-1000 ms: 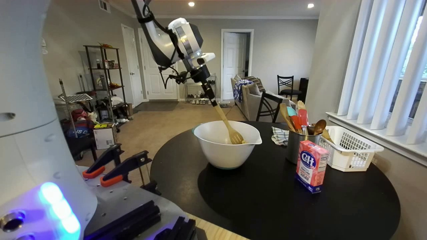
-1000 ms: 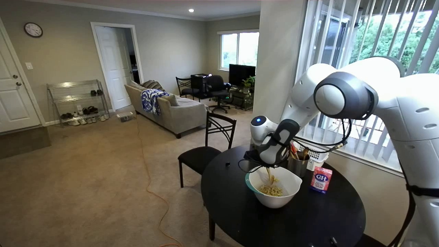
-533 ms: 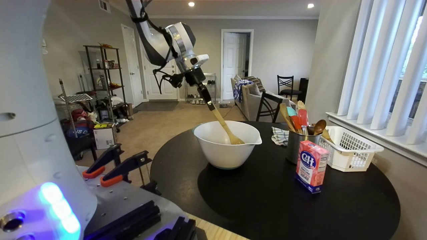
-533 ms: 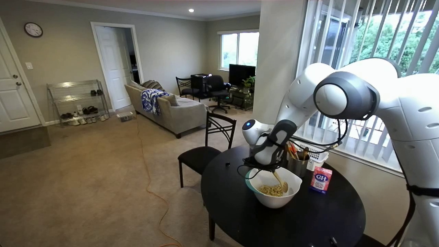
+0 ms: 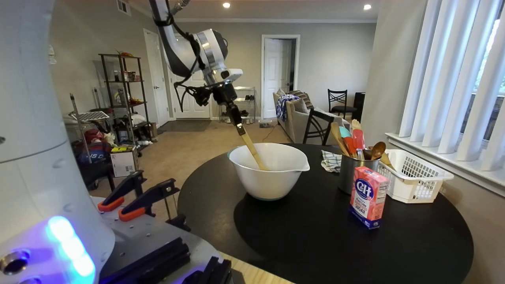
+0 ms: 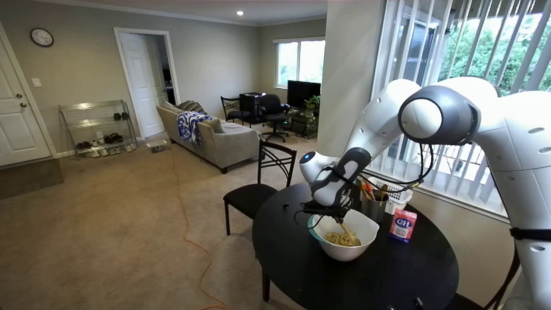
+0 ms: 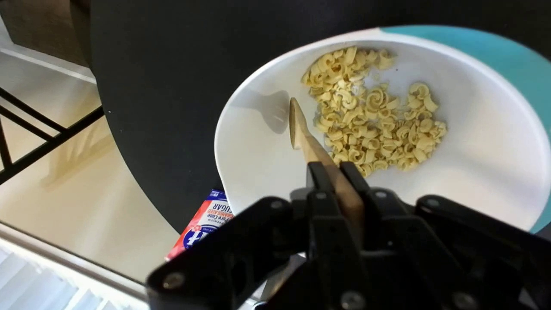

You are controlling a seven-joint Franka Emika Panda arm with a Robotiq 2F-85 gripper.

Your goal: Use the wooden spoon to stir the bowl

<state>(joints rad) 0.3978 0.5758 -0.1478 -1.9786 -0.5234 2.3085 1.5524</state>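
My gripper (image 5: 240, 128) is shut on the handle of the light tan wooden spoon (image 5: 252, 149). In the wrist view both fingertips (image 7: 332, 170) press on the handle, and the spoon (image 7: 316, 148) reaches tilted into the bowl. The large white bowl (image 5: 268, 187) stands upright on the table; it also shows in an exterior view (image 6: 344, 253) and the wrist view (image 7: 254, 172). Curled pasta (image 7: 379, 129) lies in its bottom. The spoon's head is beside the pasta's edge, near the bowl wall, which carries its shadow. In an exterior view the front wall hides the head.
On the round black table (image 5: 315, 240) stand a pink sugar box (image 5: 369, 197), a metal holder (image 5: 347, 175) with several utensils and a white slatted basket (image 5: 414, 185). A checked cloth (image 5: 331, 161) lies behind. A black chair (image 6: 254, 198) stands by the table.
My gripper has moved left and slightly down in an exterior view, still holding the spoon. The spoon's head has moved from the bowl's back to its other side and lower, beside the pasta.
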